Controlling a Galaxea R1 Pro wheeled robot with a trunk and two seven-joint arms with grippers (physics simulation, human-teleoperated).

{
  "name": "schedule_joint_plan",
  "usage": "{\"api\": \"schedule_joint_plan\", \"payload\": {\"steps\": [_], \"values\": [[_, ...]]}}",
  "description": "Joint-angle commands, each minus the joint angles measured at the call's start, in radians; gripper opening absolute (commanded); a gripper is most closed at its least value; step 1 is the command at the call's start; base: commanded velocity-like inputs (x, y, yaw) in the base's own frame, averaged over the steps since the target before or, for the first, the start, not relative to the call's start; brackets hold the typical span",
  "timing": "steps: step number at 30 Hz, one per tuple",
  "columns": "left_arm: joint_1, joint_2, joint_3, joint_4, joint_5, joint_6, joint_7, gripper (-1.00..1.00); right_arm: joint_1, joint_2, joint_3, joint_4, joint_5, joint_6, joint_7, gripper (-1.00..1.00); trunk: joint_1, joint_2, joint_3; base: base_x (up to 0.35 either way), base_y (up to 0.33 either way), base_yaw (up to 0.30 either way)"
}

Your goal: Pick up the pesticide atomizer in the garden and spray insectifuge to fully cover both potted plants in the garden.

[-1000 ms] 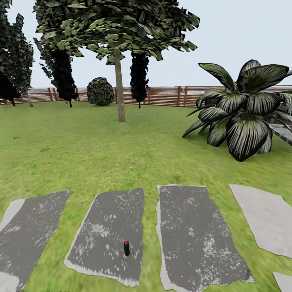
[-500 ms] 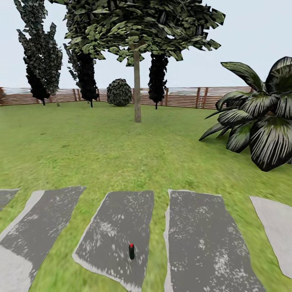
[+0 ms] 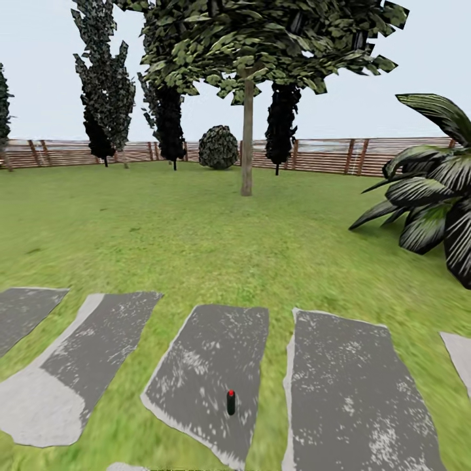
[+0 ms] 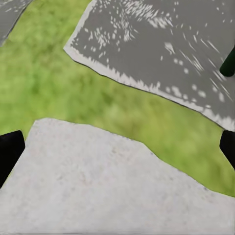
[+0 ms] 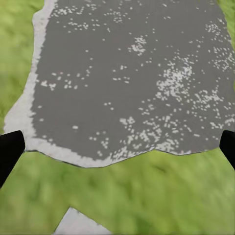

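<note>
Pesticide atomizer [image 3: 230, 401], a small dark bottle with a red cap, stands upright on a grey stepping stone [image 3: 209, 366] at about six o'clock in the head view, untouched. Starting at the fingers: the left gripper [image 4: 117, 147] shows only two dark fingertips [image 4: 10, 152] at opposite edges of its wrist view, spread wide with nothing between them, above a pale stone [image 4: 98, 186] and a strip of grass; a dark sliver at that view's edge may be the bottle, though I cannot be sure. The right gripper [image 5: 117, 147] is likewise spread wide and empty over another grey slab [image 5: 132, 78]. Further out, lawn [image 3: 163, 248] runs to a slender tree [image 3: 246, 131] at twelve o'clock, a round bush [image 3: 218, 147] beside it, and a slatted wooden fence [image 3: 327, 157]; a broad-leaved plant [image 3: 432, 203] sits at three o'clock. The low potted rosettes are not something I can pick out. Likely risk: the bottle is narrow and free-standing, so a finger arriving off-centre could tip it and send it rolling into the grass.
</note>
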Motion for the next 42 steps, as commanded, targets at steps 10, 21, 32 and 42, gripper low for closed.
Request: {"api": "schedule_joint_plan", "payload": {"steps": [10, 21, 32, 42], "values": [[-0.001, 0.0, 0.003, 0.001, 0.0, -0.002, -0.001, 1.0, 0.0, 0.007, 0.0, 0.0, 0.002, -0.003, -0.004, 1.0, 0.0, 0.0, -0.016, 0.052, -0.094, 0.057], [-0.001, 0.0, 0.003, 0.001, 0.0, -0.003, -0.001, 1.0, 0.0, 0.007, 0.0, 0.002, 0.002, -0.003, -0.004, 1.0, 0.0, 0.0, -0.028, 0.132, -0.254, 0.206], [-0.001, 0.006, -0.003, -0.001, -0.005, -0.003, -0.001, 1.0, -0.001, 0.001, -0.002, 0.008, -0.001, -0.004, 0.001, 1.0, 0.0, 0.0, -0.033, 0.122, -0.232, 0.243], [0.001, -0.009, 0.002, -0.002, 0.003, -0.003, -0.008, 1.0, -0.003, 0.007, -0.004, 0.033, 0.003, -0.007, -0.007, 1.0, 0.0, 0.0, -0.033, 0.0, 0.0, 0.0]]}}
